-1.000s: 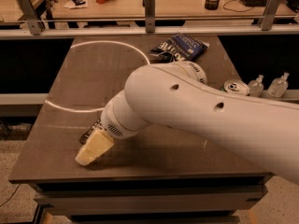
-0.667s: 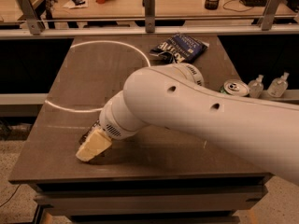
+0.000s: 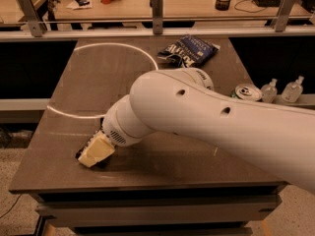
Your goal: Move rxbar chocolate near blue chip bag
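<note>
Well away from the blue chip bag, down and to its left in the camera view, the tool sits low over the near corner of the counter. Whether it is parted or clamped cannot be told from here. A dark flat edge shows beneath its cream tip, which looks to be the rxbar chocolate, touching or just under the tool and far from the bag. The thick white arm runs from the tool up to the lower right of the bag, covering much of the counter between them.

The counter is a dark grey-brown slab crossed by a thin white arc just left of the bag. The bag lies crumpled at the far edge. Below and right of the bag stand one soda can and two small clear bottles. Behind the bag runs a rail with three metal posts, with a wooden desk beyond it.
</note>
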Motion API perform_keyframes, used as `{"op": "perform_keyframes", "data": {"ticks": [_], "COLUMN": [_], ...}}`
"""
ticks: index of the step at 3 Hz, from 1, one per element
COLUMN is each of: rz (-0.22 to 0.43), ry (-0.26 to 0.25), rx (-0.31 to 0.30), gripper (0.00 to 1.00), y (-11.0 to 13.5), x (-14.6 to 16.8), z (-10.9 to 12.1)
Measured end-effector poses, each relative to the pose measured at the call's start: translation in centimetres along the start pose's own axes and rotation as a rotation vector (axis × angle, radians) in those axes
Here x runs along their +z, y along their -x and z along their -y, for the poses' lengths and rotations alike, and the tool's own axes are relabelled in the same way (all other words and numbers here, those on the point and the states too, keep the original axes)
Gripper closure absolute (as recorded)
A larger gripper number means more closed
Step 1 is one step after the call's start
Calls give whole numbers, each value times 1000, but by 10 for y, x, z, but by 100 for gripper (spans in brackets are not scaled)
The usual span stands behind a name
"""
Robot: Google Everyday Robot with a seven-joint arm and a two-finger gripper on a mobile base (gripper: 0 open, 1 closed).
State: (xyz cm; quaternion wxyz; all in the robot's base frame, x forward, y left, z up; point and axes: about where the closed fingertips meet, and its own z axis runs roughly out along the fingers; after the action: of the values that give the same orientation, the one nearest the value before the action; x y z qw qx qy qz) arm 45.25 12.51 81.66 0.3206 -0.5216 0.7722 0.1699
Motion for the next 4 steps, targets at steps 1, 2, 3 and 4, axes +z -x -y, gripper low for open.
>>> {"op": "perform_keyframes", "data": {"ticks": [1, 2, 3, 4], "rz": [0, 0, 0, 57], "ry": [0, 0, 0, -111], "rx": [0, 0, 0, -12], "gripper": [86, 100, 100, 100], "y": [2, 4, 5, 10], "x": [-2, -4, -6, -37], "z": [0, 0, 1, 33]}}
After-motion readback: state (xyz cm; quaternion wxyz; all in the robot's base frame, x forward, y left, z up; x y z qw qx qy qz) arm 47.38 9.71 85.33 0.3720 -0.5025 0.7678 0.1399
